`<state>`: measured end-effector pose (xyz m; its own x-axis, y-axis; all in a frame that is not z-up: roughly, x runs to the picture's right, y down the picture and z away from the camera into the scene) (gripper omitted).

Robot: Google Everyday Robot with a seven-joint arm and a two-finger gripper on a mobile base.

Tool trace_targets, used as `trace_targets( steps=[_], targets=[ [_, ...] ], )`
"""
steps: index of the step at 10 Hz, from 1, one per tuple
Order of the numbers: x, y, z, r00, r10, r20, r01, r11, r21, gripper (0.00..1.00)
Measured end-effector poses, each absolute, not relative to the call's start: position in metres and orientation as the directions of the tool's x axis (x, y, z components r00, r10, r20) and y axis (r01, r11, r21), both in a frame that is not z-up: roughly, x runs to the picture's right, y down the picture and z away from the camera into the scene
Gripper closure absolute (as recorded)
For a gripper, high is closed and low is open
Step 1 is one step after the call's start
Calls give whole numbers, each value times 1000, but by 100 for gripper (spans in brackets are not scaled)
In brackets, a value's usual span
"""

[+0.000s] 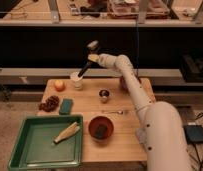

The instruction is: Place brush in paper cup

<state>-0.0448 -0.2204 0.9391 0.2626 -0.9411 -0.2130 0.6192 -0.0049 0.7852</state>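
The white paper cup [76, 82] stands at the back left of the wooden table [125, 140]. The slim dark brush [84, 70] slants from the cup's mouth up and to the right, with its lower end at or just inside the rim. My gripper [93, 59] is above and to the right of the cup, shut on the brush's upper end. The arm reaches in from the right side.
An orange [59, 85] sits left of the cup. Dark grapes [49, 103] and a green sponge [66, 106] lie in front of it. A small metal cup [104, 95], a silver spoon [115, 112], a red bowl [100, 127] and a green tray [25, 150] holding a pale husk-like item [66, 132] stand nearer.
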Motion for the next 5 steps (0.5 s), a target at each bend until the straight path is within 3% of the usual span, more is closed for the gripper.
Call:
trace_targets(
  steps=[5],
  targets=[
    [-41, -216, 955, 237, -932, -275, 617, -74, 783, 100]
  ],
)
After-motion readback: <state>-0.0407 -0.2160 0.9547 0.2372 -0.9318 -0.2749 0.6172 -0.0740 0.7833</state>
